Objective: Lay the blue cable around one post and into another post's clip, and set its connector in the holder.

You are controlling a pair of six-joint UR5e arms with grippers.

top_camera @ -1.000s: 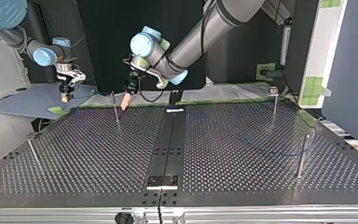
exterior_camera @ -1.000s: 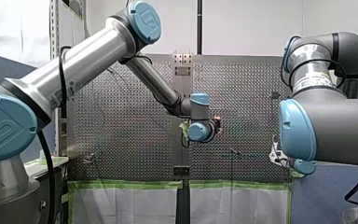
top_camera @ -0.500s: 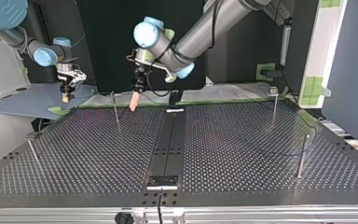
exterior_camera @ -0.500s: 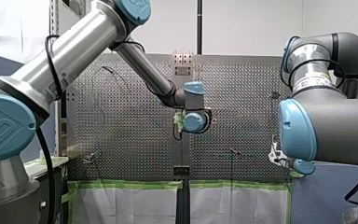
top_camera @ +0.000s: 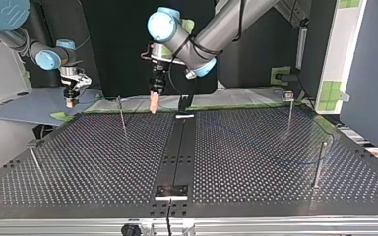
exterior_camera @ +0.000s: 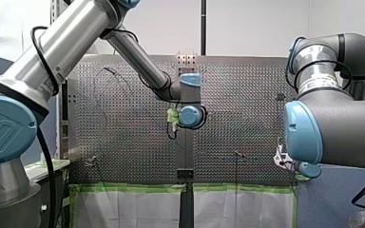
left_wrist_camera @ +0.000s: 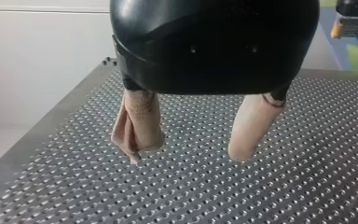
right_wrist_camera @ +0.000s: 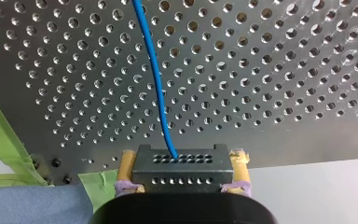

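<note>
My right gripper (right_wrist_camera: 182, 158) is clamped on the black connector (right_wrist_camera: 179, 173), a pad at each end of it, and the blue cable (right_wrist_camera: 154, 84) runs out of the connector's face straight ahead over the table (right_wrist_camera: 284, 70). My left gripper (left_wrist_camera: 186, 151) hangs empty well above the table, its beige pads (left_wrist_camera: 137, 126) spread wide with nothing between them. I judge the step in hand to be bringing the left gripper to the slack so it can be led round a post (top_camera: 122, 115). To do it well I'd keep the right clamp firm and motionless so the connector doesn't twist. I'd carry the left gripper high enough to clear the post near it, and drop only once the cable lies between the pads. The cable is thin and lies flat, so the pads must go almost to the surface before closing, and the pinch should be loose enough for the cable to slide through. Against a second ago, the left gripper has travelled sideways away from that post toward the dark centre strip (top_camera: 177, 147), while the right gripper has not moved
</note>
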